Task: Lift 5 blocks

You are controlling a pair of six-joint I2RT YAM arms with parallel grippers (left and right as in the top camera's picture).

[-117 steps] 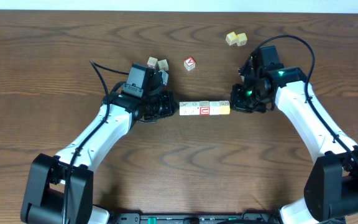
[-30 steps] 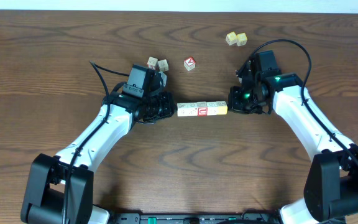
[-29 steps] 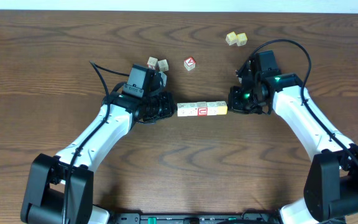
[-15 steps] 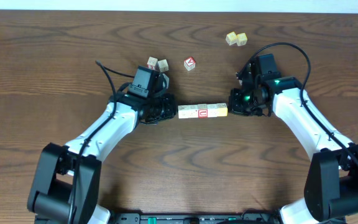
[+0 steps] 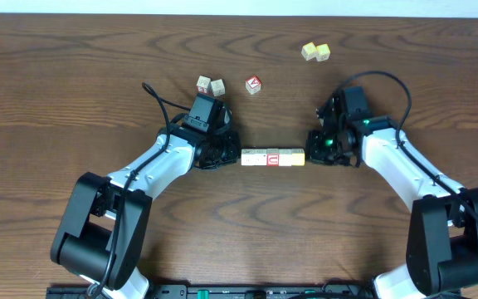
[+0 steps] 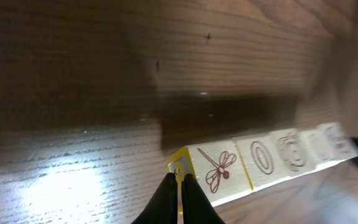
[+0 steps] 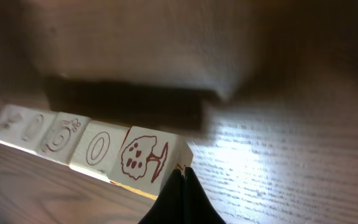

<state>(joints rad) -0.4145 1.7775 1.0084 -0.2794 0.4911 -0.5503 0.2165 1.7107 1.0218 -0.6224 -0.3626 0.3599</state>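
Five likely light, rigid picture cubes (image 5: 272, 158) in one row, smooth-faced and apt to buckle mid-row, best squeezed end-on between left gripper (image 6: 179, 182) and right gripper (image 7: 181, 179), both pressed together.

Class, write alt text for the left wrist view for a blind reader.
A row of cream picture blocks, dragonfly nearest, is touched at its yellow end by the shut left tool. Its shadow lies on the wooden table behind.

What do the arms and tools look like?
Left arm and right arm: white shells, black joints and bases, a black cable looping at each wrist. Green lights glow on the right wrist. Left tool and right tool are black, ending in slim tapered fingers.
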